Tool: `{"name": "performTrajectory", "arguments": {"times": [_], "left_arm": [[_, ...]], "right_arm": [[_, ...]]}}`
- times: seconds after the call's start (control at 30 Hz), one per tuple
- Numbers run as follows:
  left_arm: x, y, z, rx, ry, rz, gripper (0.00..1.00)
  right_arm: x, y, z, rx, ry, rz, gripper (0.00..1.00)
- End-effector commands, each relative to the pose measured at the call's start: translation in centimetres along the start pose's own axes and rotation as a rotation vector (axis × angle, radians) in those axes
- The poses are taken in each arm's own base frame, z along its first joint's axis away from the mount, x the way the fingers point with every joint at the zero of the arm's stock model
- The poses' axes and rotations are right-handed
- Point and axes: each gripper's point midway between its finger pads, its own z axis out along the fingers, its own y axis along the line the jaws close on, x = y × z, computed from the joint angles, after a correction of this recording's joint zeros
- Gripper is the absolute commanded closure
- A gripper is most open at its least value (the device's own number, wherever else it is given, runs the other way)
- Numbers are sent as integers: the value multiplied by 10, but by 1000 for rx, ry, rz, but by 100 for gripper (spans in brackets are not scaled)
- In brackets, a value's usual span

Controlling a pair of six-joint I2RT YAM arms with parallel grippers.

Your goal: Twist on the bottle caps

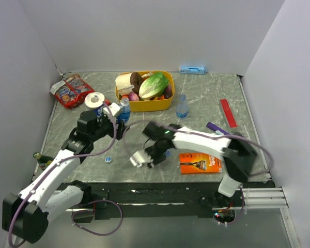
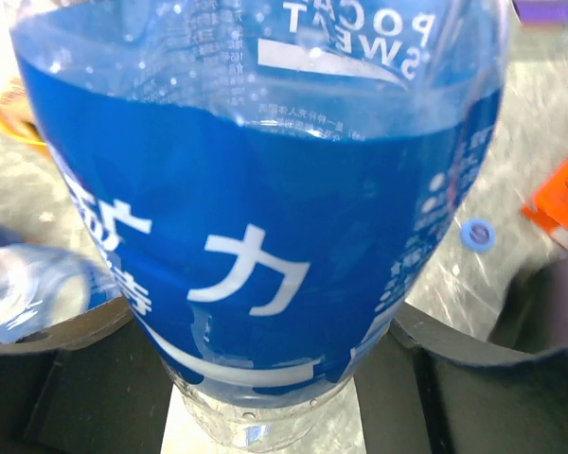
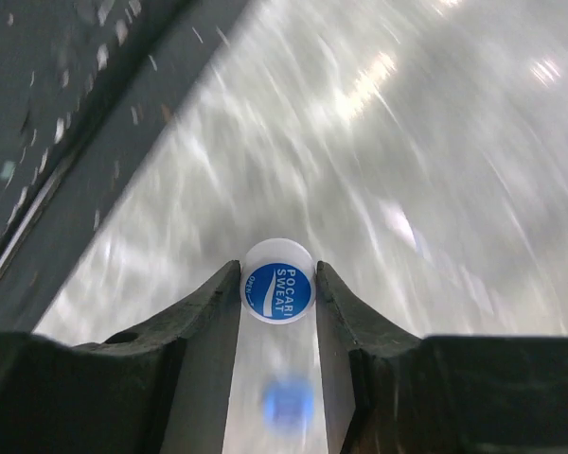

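My left gripper [image 1: 116,114] is shut on a clear bottle [image 1: 124,110] with a blue label, which stands left of centre. In the left wrist view this bottle [image 2: 265,208] fills the frame, pressed between the dark fingers [image 2: 66,350] of the gripper [image 2: 275,378]. My right gripper [image 3: 276,284] is shut on a bottle cap [image 3: 276,281], white with a blue printed disc, low over the table. From above, the right gripper [image 1: 140,159] sits near the front edge. Two loose bottle caps [image 1: 108,159] [image 1: 168,153] lie on the table. A second bottle [image 1: 182,107] stands uncapped near the basket.
A yellow basket [image 1: 144,107] of vegetables sits at the back. Around it are a snack packet [image 1: 70,92], a tape roll [image 1: 95,99], a red ruler [image 1: 228,112], a purple pen [image 1: 217,128] and an orange box [image 1: 199,163]. A green glass bottle [image 1: 40,159] stands at the left edge.
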Motion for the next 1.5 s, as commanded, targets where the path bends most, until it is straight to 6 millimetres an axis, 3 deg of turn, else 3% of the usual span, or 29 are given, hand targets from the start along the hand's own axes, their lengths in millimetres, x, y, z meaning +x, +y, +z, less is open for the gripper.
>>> {"name": "performTrajectory", "arguments": {"times": [0.0,0.1,0.17,0.27,0.37,0.53,0.73,1.47], "left_arm": [[-8,-21,15,183,-20,130,99],[8,-35,23,281,30,219,99],[25,-57,24,380,71,328,99],[40,-90,20,492,75,478,99],[41,-112,15,549,40,556,99],[39,-134,9,589,-16,664,99],[30,-141,10,595,-48,689,99],[16,-147,17,571,-113,691,99]], "right_arm": [[-14,1,-107,225,-69,101,72],[-36,7,-170,365,-135,117,72],[-52,6,-213,492,-183,122,72],[-71,9,-251,595,-228,103,74],[-84,9,-270,659,-252,56,74],[-95,19,-263,620,-229,-32,73],[-110,26,-247,551,-199,-151,73],[-102,21,-224,496,-141,-197,71]]}}
